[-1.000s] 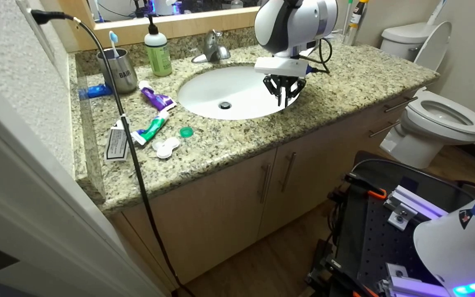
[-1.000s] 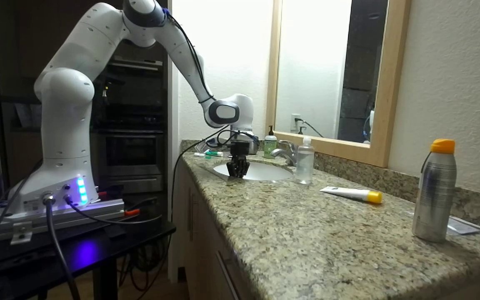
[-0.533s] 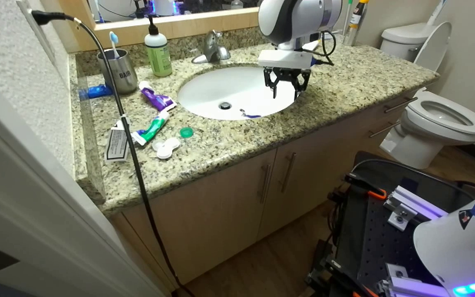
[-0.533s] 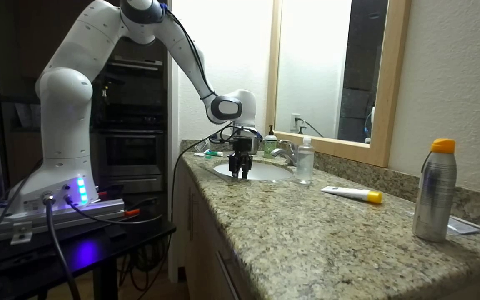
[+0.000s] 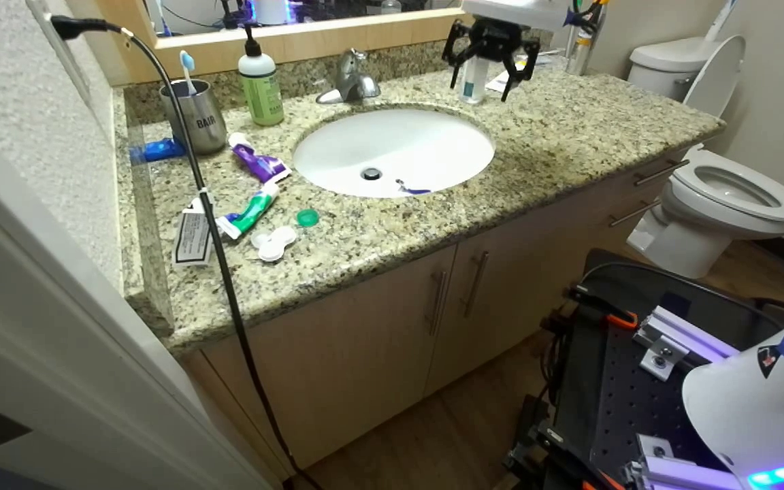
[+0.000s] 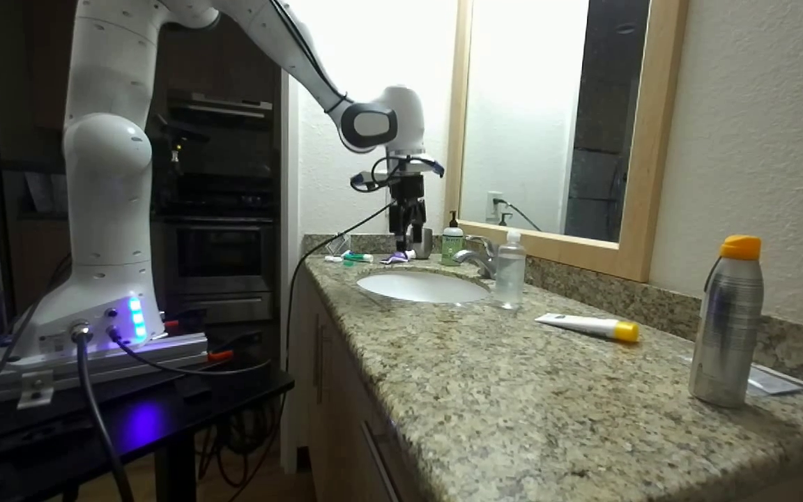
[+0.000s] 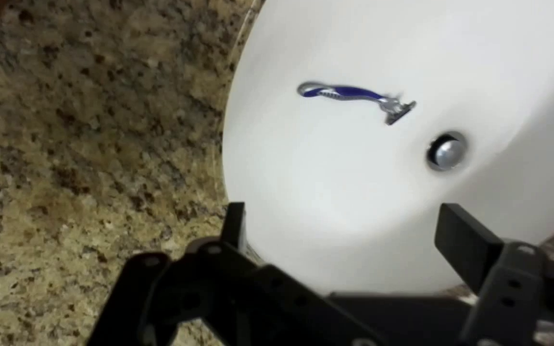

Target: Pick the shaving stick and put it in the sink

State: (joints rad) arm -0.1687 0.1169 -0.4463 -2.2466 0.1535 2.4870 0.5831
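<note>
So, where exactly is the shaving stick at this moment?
In the wrist view, the shaving stick lies inside the sink, to the upper left of the drain and apart from it.

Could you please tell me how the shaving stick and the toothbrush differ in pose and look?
The shaving stick lies in the sink, while the toothbrush leans in the metal cup. The shaving stick's handle is violet and silver; the toothbrush shows a light blue head on a white stem. Both are slim, and the claw holds neither.
</note>
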